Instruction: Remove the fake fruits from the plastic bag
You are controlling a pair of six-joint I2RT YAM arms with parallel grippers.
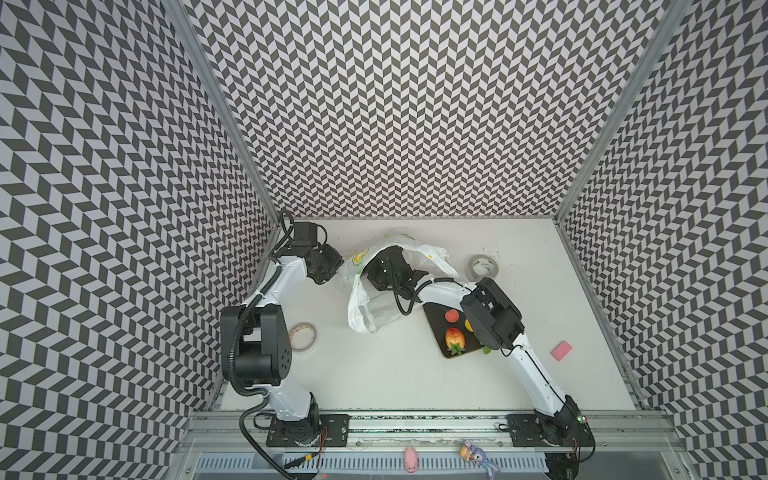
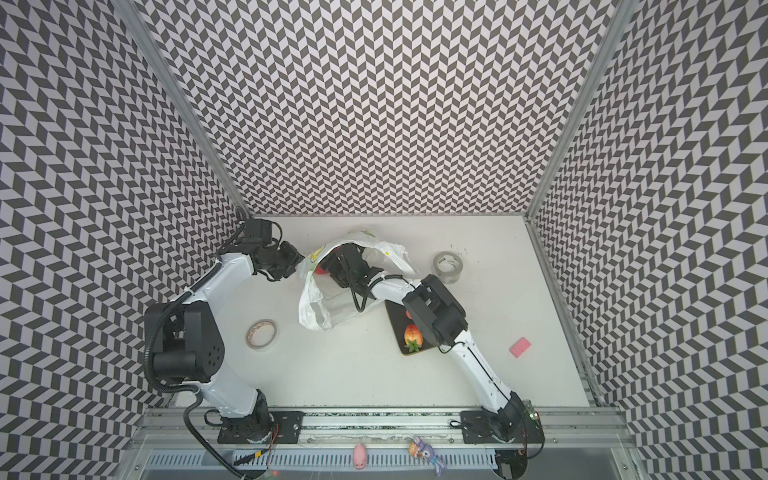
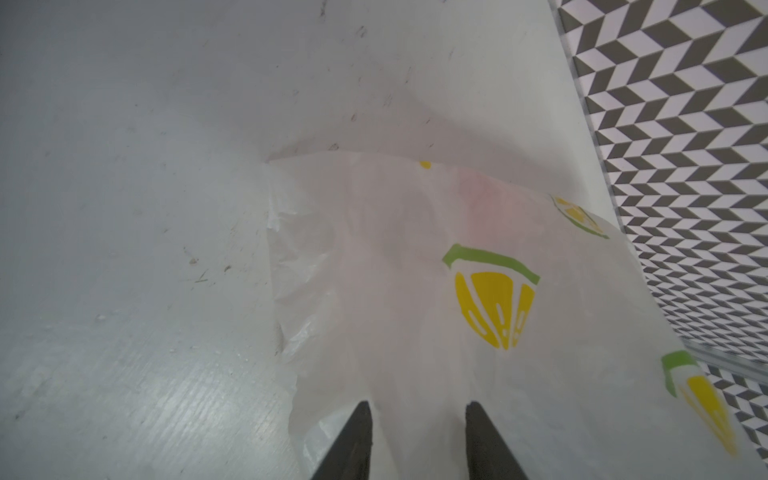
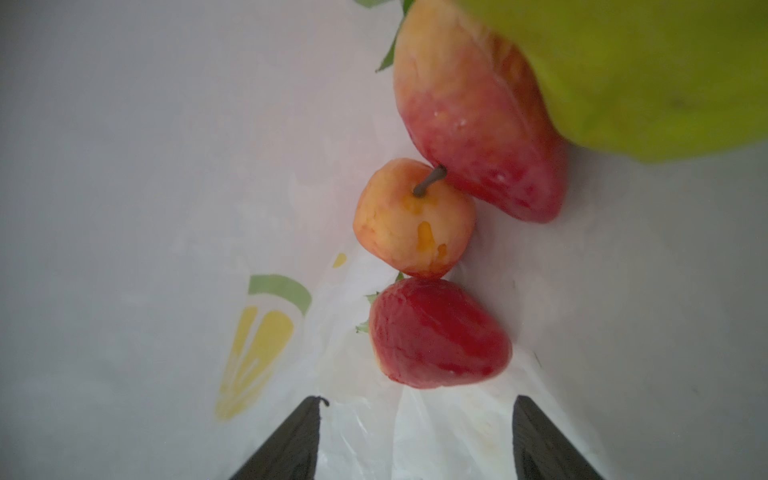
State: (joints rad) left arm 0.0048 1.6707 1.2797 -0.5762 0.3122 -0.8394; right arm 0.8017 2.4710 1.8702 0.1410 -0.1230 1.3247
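Observation:
The white plastic bag (image 1: 430,249) with lemon-slice prints lies at the back middle of the table, in both top views. My right gripper (image 4: 415,401) is inside it, open. A red strawberry (image 4: 436,332) lies just past its fingertips. Beyond that sit a small orange-pink fruit (image 4: 411,220) with a stem, a larger red-yellow fruit (image 4: 478,124) and a green pear (image 4: 665,75). My left gripper (image 3: 417,405) is at the bag's left edge (image 1: 345,270), jaws narrow with a fold of bag (image 3: 415,291) between them. I cannot tell whether they pinch it.
A dark tray (image 1: 436,320) under the right arm holds a red fruit (image 1: 451,316), a red-yellow fruit (image 1: 454,337) and a half-hidden yellow one (image 1: 468,325). Tape rolls lie at the left (image 1: 303,337) and back right (image 1: 482,267). A pink block (image 1: 561,350) sits at the right.

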